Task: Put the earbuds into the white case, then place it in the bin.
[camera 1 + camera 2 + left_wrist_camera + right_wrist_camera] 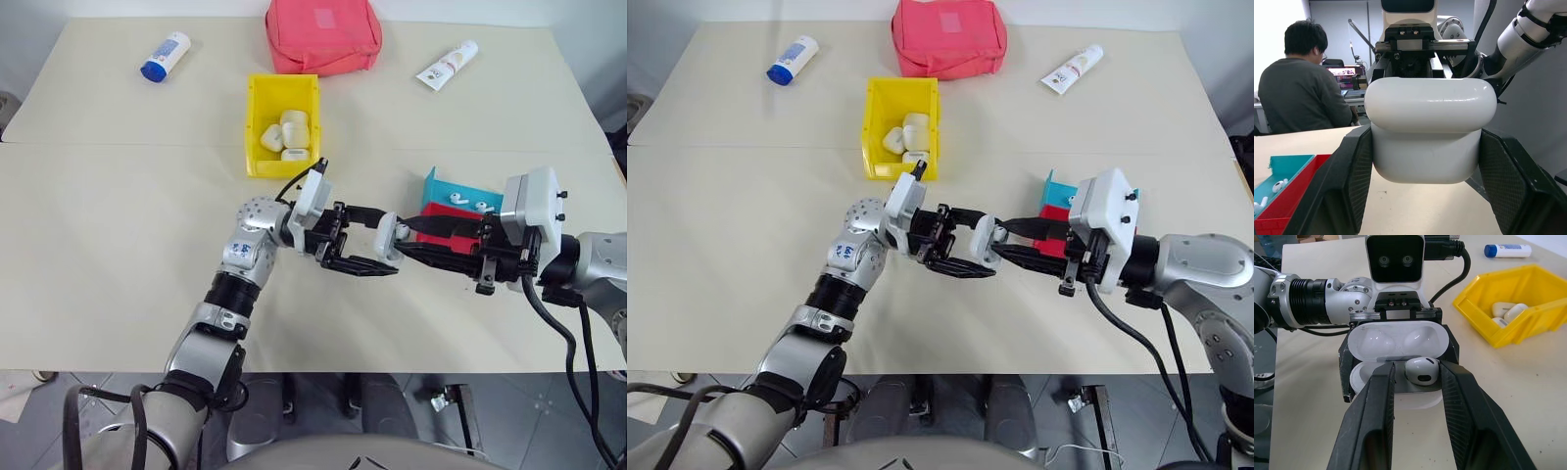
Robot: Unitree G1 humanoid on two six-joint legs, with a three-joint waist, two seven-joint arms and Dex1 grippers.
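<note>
Held the white case (1397, 366) clamped in the left gripper (361, 245), lid open toward the right gripper (1415, 382) for loading. Kept those fingers slightly parted around a seated earbud (1421, 370). Left another earbud (458, 201) in the teal tray (460, 193), the bin (281, 125) beyond.

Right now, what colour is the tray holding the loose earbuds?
Teal tray, joined to a red one; clearest in the left eye view.

Left claw (390, 251) gripping white case (388, 237), right claw (409, 237) meeting it, yellow bin (257, 125) beyond
</note>
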